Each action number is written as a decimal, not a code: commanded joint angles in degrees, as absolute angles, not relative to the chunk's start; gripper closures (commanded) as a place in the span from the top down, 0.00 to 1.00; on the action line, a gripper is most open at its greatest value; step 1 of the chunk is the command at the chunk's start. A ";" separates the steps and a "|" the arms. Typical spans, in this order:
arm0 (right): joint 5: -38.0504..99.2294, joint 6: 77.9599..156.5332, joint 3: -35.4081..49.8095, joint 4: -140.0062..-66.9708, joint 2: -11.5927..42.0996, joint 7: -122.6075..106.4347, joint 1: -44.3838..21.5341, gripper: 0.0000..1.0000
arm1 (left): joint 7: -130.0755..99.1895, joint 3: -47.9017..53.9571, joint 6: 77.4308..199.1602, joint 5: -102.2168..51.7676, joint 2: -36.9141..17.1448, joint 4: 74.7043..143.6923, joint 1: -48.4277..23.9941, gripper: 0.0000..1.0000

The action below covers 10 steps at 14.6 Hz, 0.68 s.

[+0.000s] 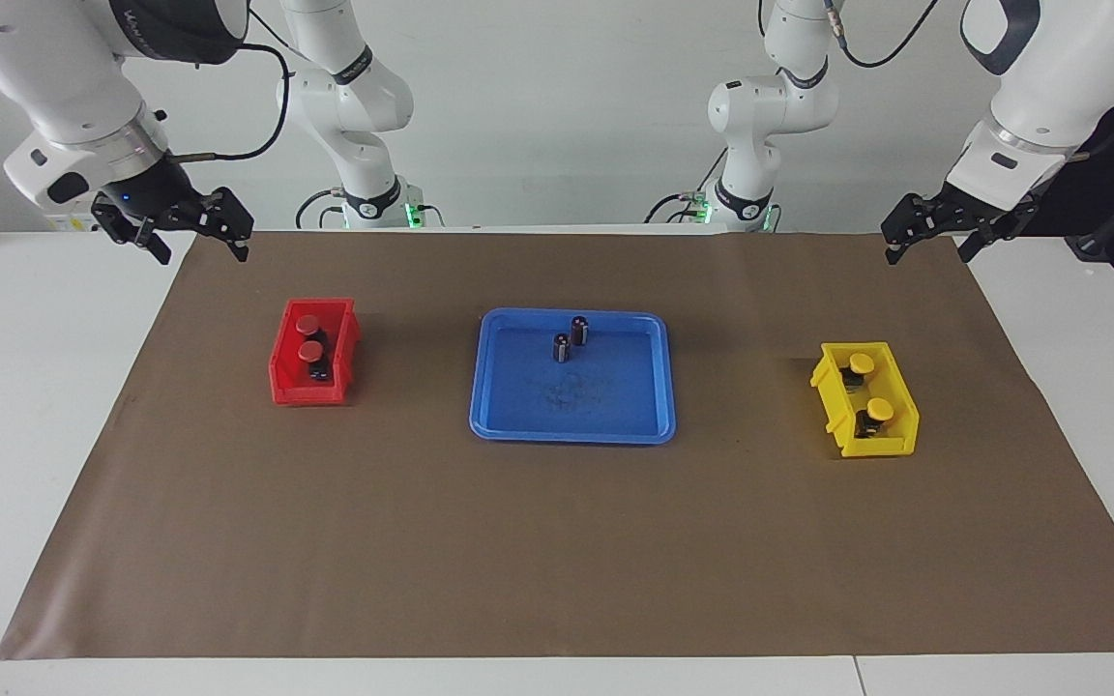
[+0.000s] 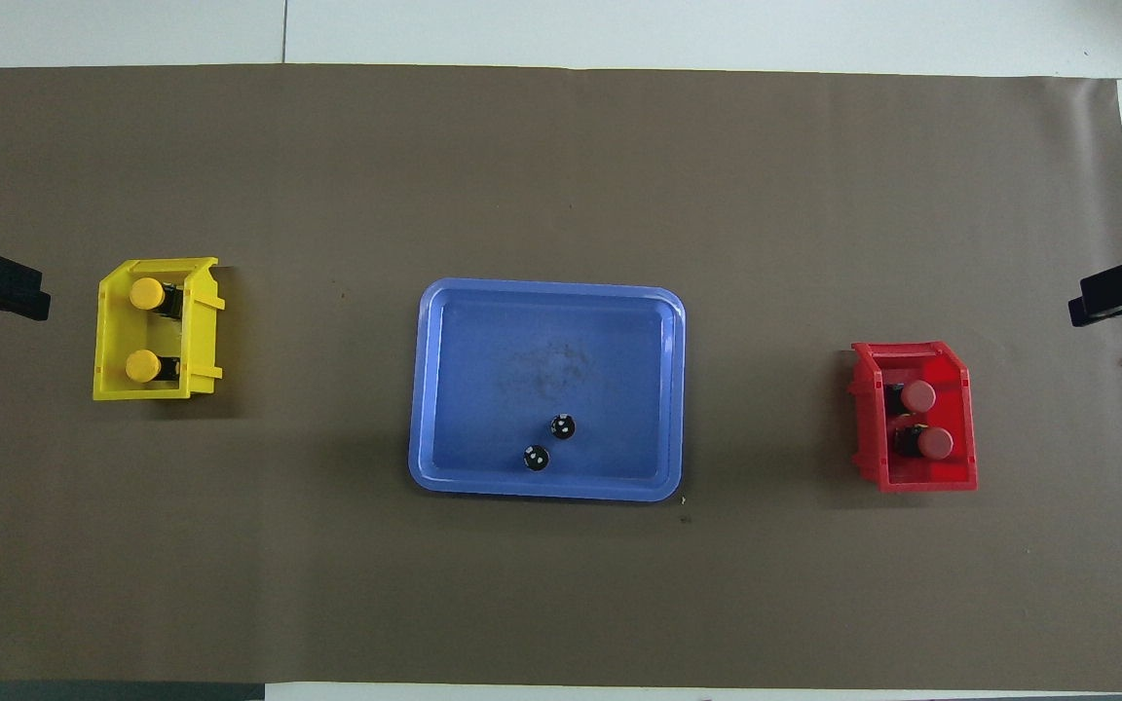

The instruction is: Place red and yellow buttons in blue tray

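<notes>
Both the left gripper (image 1: 937,235) and the right gripper (image 1: 173,230) hang open and empty. The risk is toppling the two dark capless cylinders (image 1: 570,339) at twelve o'clock in the shallow blue plastic tray (image 1: 615,411) when the mushroom-capped red and yellow buttons (image 1: 310,340) land.

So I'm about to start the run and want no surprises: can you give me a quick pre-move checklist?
1. Red buttons both in red bin: ok.
2. Yellow buttons both in yellow bin: ok.
3. Blue tray has free floor: ok, though two dark cylinders stand near its robot-side rim.
4. Left gripper open, holding nothing: ok.
5. Right gripper open, holding nothing: ok.
</notes>
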<state>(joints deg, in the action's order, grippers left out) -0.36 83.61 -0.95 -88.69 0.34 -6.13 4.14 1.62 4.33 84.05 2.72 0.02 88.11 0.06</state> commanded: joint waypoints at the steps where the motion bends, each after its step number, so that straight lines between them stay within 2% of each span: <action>1: -0.18 83.41 -0.79 -89.47 -0.62 -5.36 4.57 1.00 | 2.02 4.31 83.67 1.93 1.76 89.82 0.61 1.00; 10: -0.18 83.23 -0.79 -90.26 -1.05 -5.36 4.57 1.00 | 2.02 4.31 83.58 1.93 1.76 89.82 0.62 1.00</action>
<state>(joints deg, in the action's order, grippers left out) -0.36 83.54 -1.03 -88.74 0.34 -6.08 4.19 1.62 4.34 83.90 2.72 0.02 88.11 0.24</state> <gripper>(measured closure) 0.000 0.000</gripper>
